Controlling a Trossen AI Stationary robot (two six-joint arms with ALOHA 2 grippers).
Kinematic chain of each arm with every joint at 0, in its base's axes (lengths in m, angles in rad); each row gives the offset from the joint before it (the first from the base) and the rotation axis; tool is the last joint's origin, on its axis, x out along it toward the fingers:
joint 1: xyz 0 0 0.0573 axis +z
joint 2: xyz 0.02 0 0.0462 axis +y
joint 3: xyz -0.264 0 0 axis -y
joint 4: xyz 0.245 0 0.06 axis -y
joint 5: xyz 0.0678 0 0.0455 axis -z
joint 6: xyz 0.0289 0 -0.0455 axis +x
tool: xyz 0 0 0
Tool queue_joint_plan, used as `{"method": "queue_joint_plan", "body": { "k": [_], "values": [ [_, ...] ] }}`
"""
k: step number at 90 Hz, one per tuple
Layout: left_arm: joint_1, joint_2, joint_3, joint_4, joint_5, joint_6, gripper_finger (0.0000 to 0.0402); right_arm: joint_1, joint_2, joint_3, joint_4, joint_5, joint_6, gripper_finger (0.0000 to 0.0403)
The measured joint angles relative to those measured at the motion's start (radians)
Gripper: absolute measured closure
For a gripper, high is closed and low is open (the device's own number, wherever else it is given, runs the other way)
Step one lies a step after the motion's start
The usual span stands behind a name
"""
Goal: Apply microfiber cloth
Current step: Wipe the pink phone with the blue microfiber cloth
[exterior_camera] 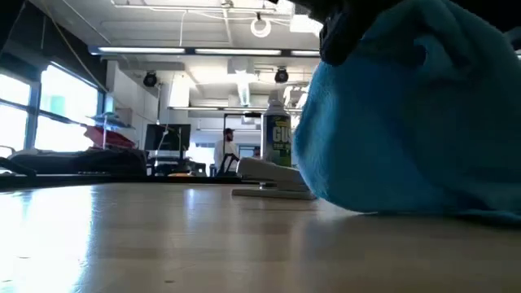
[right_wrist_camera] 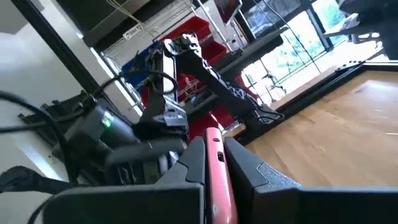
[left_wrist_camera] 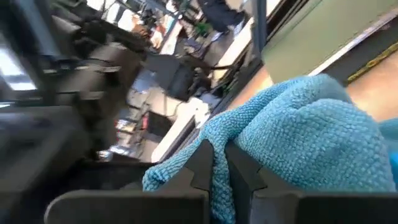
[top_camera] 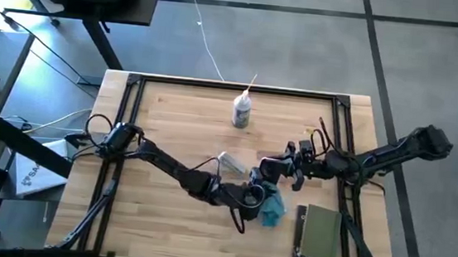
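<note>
Left pincer pinches the floppy turquoise microfiber cloth; beside the cloth, right pincer clamps a slim red object.

Wooden table, light planks, dark metal frame along edges. Small bottle upright toward the far middle of the table; in low view seen as white bottle with green label. Small pale grey oblong thing lying flat near table centre, nearer than the bottle; low view shows it flat on the wood. Dark olive-green book flat near the front right corner. White cable on floor beyond far edge. Person standing far back in the room.
</note>
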Motion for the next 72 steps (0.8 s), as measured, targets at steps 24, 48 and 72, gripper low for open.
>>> {"method": "queue_joint_plan", "body": {
  "k": [24,48,72],
  "values": [
    [0.068,-0.107,0.001,-0.059,0.02,0.056,0.0401,0.001,0.0,0.0,-0.002,0.004,0.008,0.04],
    [0.094,-0.174,0.002,-0.214,0.026,-0.03,0.0401,-0.001,-0.008,0.0,-0.003,0.016,0.011,0.04],
    [0.072,-0.182,0.003,-0.283,0.023,-0.164,0.0401,-0.004,-0.042,-0.003,-0.036,0.0,-0.001,0.04]
  ]
}}
